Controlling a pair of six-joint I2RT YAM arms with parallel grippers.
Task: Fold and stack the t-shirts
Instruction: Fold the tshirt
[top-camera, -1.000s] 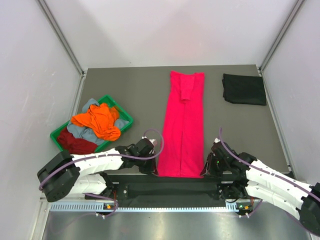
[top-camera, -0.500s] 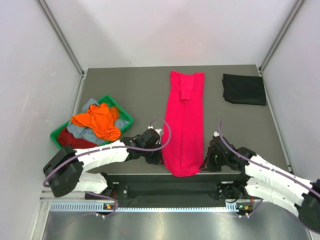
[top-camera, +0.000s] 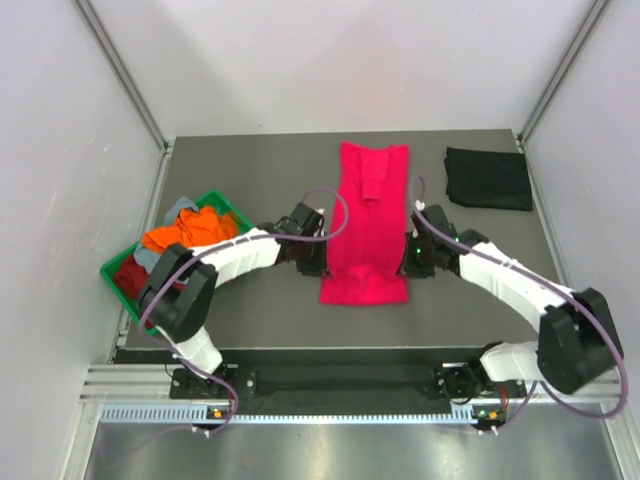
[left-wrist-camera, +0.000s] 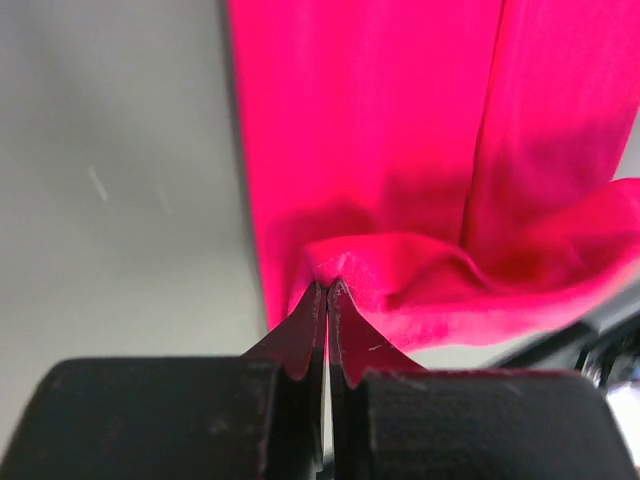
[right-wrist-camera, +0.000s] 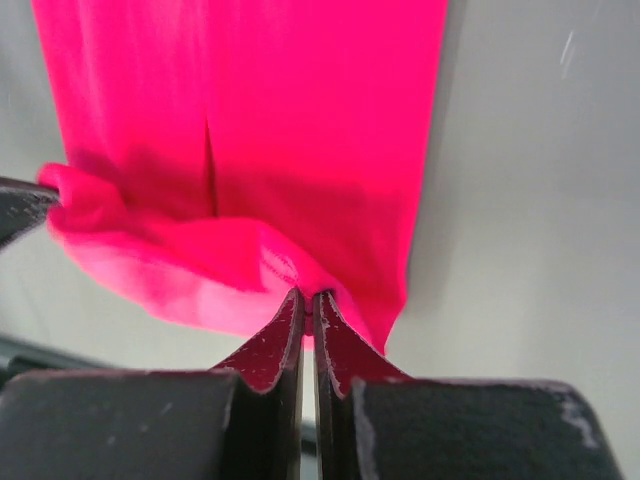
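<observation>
The pink tee (top-camera: 368, 215) lies mid-table (top-camera: 260, 170) as a long strip running near to far, with its near end lifted and doubled over. The left end effector (left-wrist-camera: 328, 292) is pinched tight on the near left corner of that end. The right end effector (right-wrist-camera: 308, 300) is pinched tight on the near right corner, and cloth bunches at both pairs of tips.

The step in hand looks like the crosswise fold, taking the near hem over to the far, collar end. To do it well, both arms should travel at one pace and one height so the hem lands square. The wrist views show the cloth sagging between the corners, so a little more spread would tauten it. Carrying low should stop the lengthwise flaps, which meet at a seam down the middle, from falling open. Both should let go only once the hem lies flat with its sides aligned.

A folded black tee (top-camera: 488, 178) sits far right, probably the stack. An orange tee (top-camera: 195, 238) and others wait in the tray (top-camera: 255, 240) at left.
</observation>
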